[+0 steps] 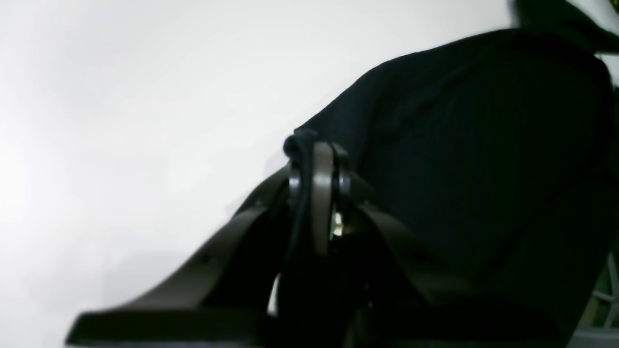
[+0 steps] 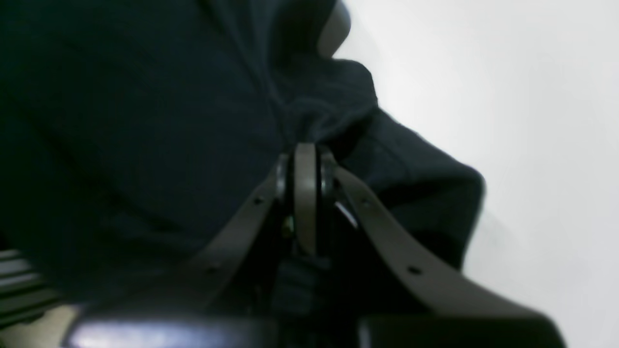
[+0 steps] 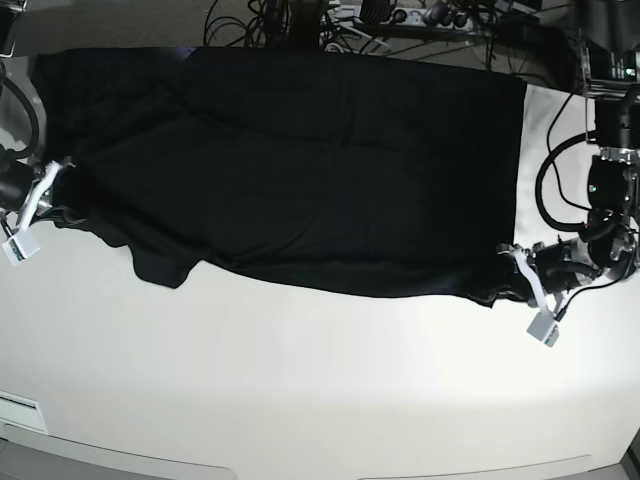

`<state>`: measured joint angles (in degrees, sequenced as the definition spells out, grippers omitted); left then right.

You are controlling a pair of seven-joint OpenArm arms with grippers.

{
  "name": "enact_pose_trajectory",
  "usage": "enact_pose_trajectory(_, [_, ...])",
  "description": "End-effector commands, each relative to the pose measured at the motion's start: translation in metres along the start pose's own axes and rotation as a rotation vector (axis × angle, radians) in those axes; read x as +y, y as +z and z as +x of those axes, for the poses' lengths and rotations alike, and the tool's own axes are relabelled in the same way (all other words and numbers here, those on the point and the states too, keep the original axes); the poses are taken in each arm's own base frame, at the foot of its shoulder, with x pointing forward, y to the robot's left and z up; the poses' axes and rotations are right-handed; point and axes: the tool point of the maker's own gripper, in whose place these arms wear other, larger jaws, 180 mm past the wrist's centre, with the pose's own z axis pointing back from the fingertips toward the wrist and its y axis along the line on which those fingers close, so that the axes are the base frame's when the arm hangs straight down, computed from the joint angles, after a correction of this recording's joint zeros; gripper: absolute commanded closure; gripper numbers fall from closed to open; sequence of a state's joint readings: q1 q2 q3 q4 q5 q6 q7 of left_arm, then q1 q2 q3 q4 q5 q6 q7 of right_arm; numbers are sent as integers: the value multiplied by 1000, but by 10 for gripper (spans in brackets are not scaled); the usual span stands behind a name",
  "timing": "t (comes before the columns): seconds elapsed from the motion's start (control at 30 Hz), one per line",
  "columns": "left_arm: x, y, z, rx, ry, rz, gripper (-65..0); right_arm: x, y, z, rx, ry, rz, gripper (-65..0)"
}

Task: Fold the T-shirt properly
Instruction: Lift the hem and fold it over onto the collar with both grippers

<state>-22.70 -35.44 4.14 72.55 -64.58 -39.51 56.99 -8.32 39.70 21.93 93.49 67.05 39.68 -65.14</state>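
Note:
The black T-shirt (image 3: 300, 170) lies spread across the far half of the white table (image 3: 320, 380), plain side up; no print shows. My left gripper (image 3: 512, 268) sits at the shirt's near right corner, and in the left wrist view the gripper (image 1: 316, 150) is shut on a bunched edge of the black cloth (image 1: 483, 145). My right gripper (image 3: 58, 190) is at the shirt's left edge by a sleeve, and in the right wrist view the gripper (image 2: 304, 154) is shut on a fold of the cloth (image 2: 145, 121).
Cables and equipment (image 3: 380, 15) lie beyond the table's far edge. A strip of bare table (image 3: 555, 130) shows right of the shirt. The near edge of the table (image 3: 300, 465) runs along the bottom.

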Motion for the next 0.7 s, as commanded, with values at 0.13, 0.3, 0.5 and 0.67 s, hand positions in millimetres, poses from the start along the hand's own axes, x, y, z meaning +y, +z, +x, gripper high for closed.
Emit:
enact_pose_trajectory(0.13, [3, 19, 23, -41, -48, 10, 0, -2, 20, 3, -11, -1, 5, 0])
enact_pose_trajectory(0.3, [-11, 17, 4, -4, 16, -67, 0, -4, 24, -12, 42, -7, -5, 0])
enact_pose_trajectory(0.5, [-19, 15, -18, 25, 66, -101, 0, -16, 41, -6, 92, 42, -36, 0])
enact_pose_trajectory(0.67, [-22, 21, -30, 62, 51, -97, 0, -19, 47, -9, 129, 47, -42, 0])
